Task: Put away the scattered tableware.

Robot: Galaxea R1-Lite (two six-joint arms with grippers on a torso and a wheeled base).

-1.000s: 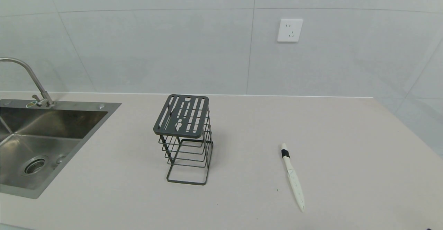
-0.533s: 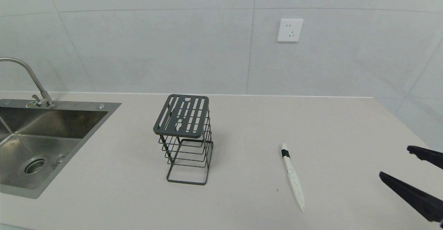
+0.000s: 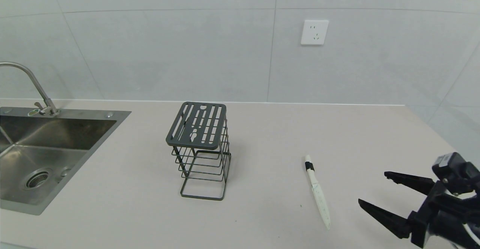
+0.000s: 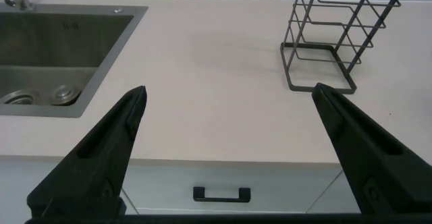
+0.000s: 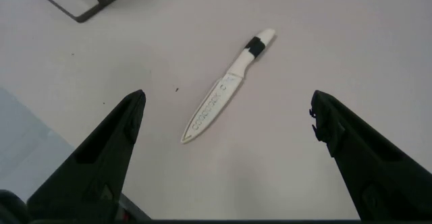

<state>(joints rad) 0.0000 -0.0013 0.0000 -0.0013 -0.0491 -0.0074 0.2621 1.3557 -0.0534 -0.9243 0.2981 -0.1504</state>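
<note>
White knife lies flat on counter, well right of rack. Right gripper is near it, wide open, empty.
Left wrist: left gripper wide open, empty, over the counter's front.
Right wrist: knife lies between the jaws. Likely light, stiff, slick, low-lying; pinch the handle.

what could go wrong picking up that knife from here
The knife lies flat on the counter, so the open right pincer may slide it or scrape the surface instead of gripping. Its blade tip points toward the counter's front edge; a nudge could push it off.
</note>
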